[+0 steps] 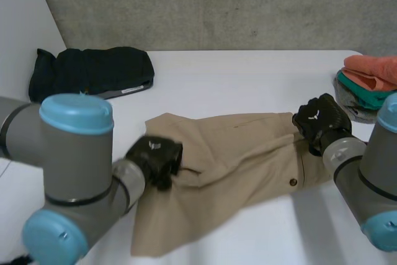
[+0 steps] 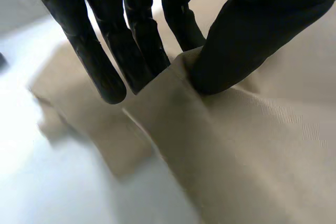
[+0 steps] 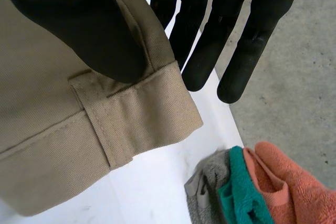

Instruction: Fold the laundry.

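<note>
A pair of tan shorts (image 1: 236, 159) lies spread across the middle of the white table (image 1: 248, 69), waistband toward the right. My left hand (image 1: 155, 156) is at the shorts' left edge. In the left wrist view its thumb (image 2: 252, 35) presses a raised fold of the tan cloth (image 2: 252, 150) against the straight fingers (image 2: 105, 61) behind it. My right hand (image 1: 319, 122) is at the far right corner of the waistband. There its thumb (image 3: 79, 30) pinches the waistband (image 3: 63, 140), just above a belt loop (image 3: 105, 129), against the fingers (image 3: 236, 45) behind the cloth.
A dark bundled garment (image 1: 90, 72) lies at the table's back left. A stack of folded orange, teal and grey towels (image 1: 369, 82) sits at the right edge, close beside my right hand, with the orange towel (image 3: 283, 182) on top. A concrete floor shows beyond the table.
</note>
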Controlling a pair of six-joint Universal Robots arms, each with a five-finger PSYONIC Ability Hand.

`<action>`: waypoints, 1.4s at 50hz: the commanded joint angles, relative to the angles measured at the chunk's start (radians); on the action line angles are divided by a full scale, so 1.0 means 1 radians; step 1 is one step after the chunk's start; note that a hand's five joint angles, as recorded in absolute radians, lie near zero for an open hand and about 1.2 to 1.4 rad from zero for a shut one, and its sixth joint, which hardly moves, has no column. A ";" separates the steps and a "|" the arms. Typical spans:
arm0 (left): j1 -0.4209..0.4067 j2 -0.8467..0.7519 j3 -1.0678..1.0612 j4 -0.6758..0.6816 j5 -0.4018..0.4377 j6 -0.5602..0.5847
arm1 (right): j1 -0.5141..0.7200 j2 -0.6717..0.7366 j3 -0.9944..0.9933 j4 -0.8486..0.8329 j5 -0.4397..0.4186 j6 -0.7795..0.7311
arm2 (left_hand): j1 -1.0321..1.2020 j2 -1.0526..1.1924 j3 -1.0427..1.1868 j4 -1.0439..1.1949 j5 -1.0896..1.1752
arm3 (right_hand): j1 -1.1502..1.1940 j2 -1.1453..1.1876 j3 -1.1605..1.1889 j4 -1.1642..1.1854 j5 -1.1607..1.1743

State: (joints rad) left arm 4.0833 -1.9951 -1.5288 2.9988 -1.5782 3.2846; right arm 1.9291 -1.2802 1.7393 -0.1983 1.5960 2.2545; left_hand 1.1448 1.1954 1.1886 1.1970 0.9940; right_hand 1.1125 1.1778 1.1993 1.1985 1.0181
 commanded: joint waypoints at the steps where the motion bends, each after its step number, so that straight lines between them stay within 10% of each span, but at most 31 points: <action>1: 0.035 -0.086 0.168 0.195 -0.078 0.151 | 0.004 0.133 -0.162 -0.015 0.010 0.000 | 0.251 0.201 0.208 0.199 0.228 | 0.284 0.218 0.197 0.198 0.204; 14: 0.065 -0.387 0.417 0.630 -0.094 0.569 | 0.010 0.430 -0.477 -0.309 0.015 0.002 | 0.251 0.201 0.208 0.199 0.228 | 0.284 0.218 0.197 0.198 0.204; 17: 0.054 -0.410 0.420 0.646 -0.054 0.569 | 0.017 0.482 -0.510 -0.363 0.028 0.002 | -0.970 -1.021 -1.014 -1.022 -0.994 | -0.784 -0.849 -0.870 -0.870 -0.864; 18: 0.052 -0.410 0.420 0.644 -0.043 0.566 | 0.021 0.490 -0.518 -0.360 0.032 0.002 | -0.924 -0.974 -0.968 -0.976 -0.948 | -0.938 -1.003 -1.025 -1.024 -1.018; 35: 0.035 -0.127 0.115 0.644 -0.023 0.419 | -0.133 0.236 -0.359 0.301 -0.191 0.372 | -0.970 -1.021 -1.014 -1.022 -0.994 | -0.938 -1.003 -1.025 -1.024 -1.018; 49: 0.031 -0.077 0.026 0.643 -0.025 0.339 | -0.168 0.311 -0.293 0.224 -0.228 0.356 | -0.970 -1.021 -1.014 -1.022 -0.994 | -0.429 -0.495 -0.516 -0.515 -0.509; 52: 0.031 -0.071 0.022 0.641 -0.025 0.339 | -0.174 0.311 -0.297 0.220 -0.225 0.347 | -0.970 -1.021 -1.014 -1.022 -0.994 | 0.281 0.216 0.195 0.196 0.201; 70: 0.054 0.044 -0.034 0.641 -0.025 0.325 | -0.245 0.180 -0.261 0.074 -0.070 -0.030 | -0.970 -1.021 -1.014 -1.022 -0.994 | 0.284 0.218 0.197 0.198 0.204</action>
State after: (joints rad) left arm 4.1233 -1.9872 -1.5371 3.6401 -1.6030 3.6205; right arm 1.6464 -1.0767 1.4822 -0.0389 1.4965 2.3653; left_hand 0.1866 0.2060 0.2111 0.2021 0.0472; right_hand 1.0581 1.1674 1.1765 1.1971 0.9662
